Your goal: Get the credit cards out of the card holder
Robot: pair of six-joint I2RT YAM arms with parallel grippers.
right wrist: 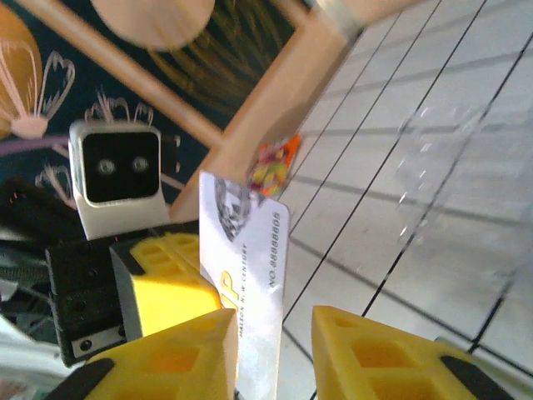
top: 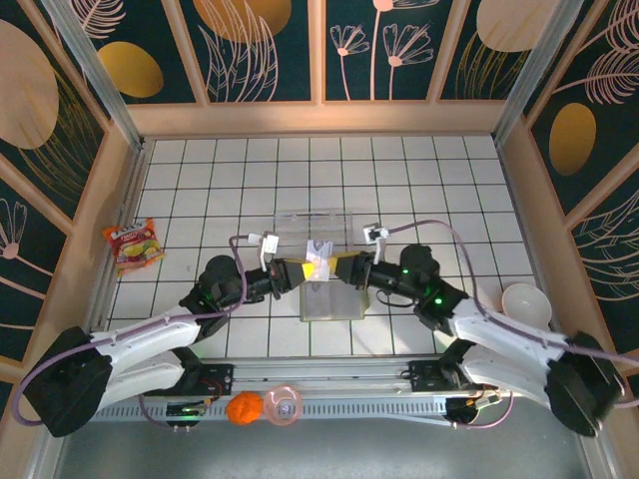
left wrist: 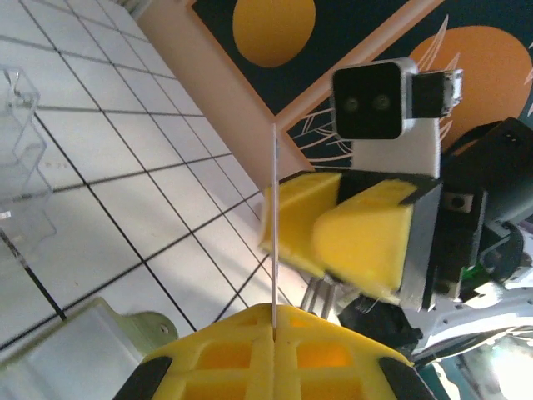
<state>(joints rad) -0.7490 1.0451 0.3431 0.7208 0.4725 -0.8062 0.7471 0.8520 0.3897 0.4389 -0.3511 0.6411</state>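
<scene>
Above the middle of the table my two grippers meet tip to tip. My left gripper (top: pixel 303 268) (left wrist: pixel 275 323) is shut on a pale credit card (left wrist: pixel 274 225), which stands edge-on from its closed yellow fingertips. In the right wrist view that card (right wrist: pixel 250 250) shows its printed face and stands between the fingers of my right gripper (right wrist: pixel 273 333) (top: pixel 337 267). It leans on the left finger, with a clear gap to the right one, so this gripper is open. The card holder (top: pixel 332 300) (left wrist: pixel 79 354) lies flat on the tiles just below both grippers.
A clear plastic tray (top: pixel 315 226) (left wrist: pixel 17 158) stands just behind the grippers. A snack packet (top: pixel 134 244) lies by the left wall and a white bowl (top: pixel 526 302) at the right. An orange ball (top: pixel 243 408) and a pink object (top: pixel 284 405) rest on the front rail.
</scene>
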